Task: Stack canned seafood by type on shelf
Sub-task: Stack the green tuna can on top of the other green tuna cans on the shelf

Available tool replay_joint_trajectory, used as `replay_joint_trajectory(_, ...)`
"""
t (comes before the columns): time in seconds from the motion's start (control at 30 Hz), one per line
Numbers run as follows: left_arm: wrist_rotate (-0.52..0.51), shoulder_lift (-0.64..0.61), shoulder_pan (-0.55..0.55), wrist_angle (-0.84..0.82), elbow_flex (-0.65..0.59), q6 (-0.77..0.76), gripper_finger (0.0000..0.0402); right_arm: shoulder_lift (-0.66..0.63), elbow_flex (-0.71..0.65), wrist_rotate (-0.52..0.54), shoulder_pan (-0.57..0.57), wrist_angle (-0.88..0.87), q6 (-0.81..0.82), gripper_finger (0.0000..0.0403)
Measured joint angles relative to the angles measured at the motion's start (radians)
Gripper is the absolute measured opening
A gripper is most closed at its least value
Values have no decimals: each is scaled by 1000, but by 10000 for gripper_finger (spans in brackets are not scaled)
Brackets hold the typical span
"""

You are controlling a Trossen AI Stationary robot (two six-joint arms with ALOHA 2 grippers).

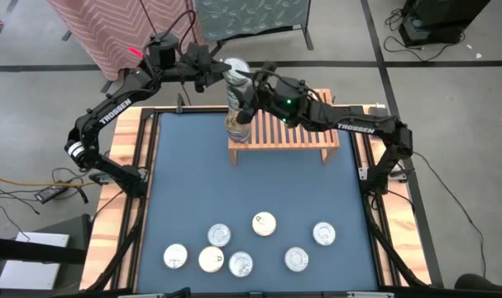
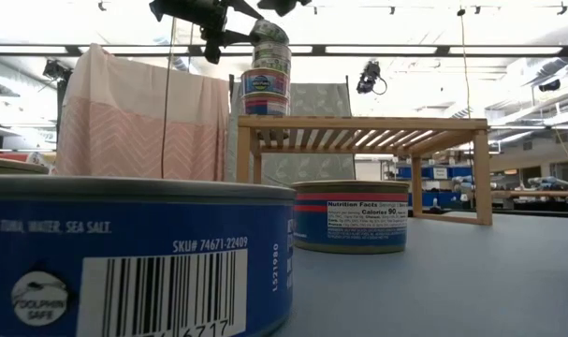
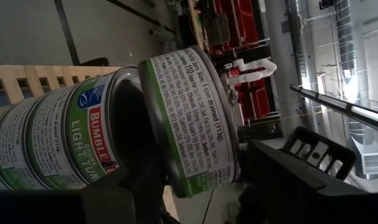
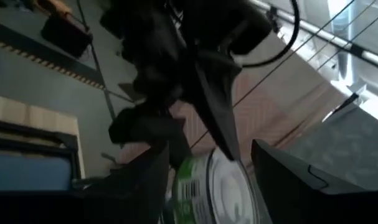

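A tall stack of canned seafood (image 1: 236,108) stands on the left end of the light-wood shelf (image 1: 288,136). Its topmost can (image 3: 192,121), green-labelled, sits tilted on the stack (image 2: 268,84). My left gripper (image 1: 216,70) is shut on that top can, reaching in level from the far left. My right gripper (image 1: 251,89) is open just right of the stack's top. In the right wrist view its fingers stand apart, with the can's silver lid (image 4: 223,186) showing between them. My left gripper holds the top can between its two fingers, one (image 3: 129,193) at the can's underside toward the stack, the other (image 3: 288,180) at its lid side. The fingers come in level from the table's far left. The can (image 2: 269,33) is tilted atop the stack.
Several loose cans lie near the table's front edge, among them a gold-topped one (image 1: 265,223) and silver ones (image 1: 219,236) (image 1: 323,233). The rest of the shelf's slatted top (image 1: 304,124) is bare. Black rails (image 1: 126,141) border the blue mat.
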Motion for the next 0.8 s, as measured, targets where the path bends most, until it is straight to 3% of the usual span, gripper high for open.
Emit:
replay_joint_trajectory(0.27, 1, 0, 0, 26, 0, -1, 223, 15, 4, -28, -1, -64, 4, 235)
replay_joint_trajectory(0.47, 1, 0, 0, 29, 0, -2, 223, 40, 2, 43, 4, -41, -100, 248)
replay_joint_trajectory(0.8, 44, 0, 0, 29, 0, 0, 223, 42, 2, 77, 6, -32, -116, 247)
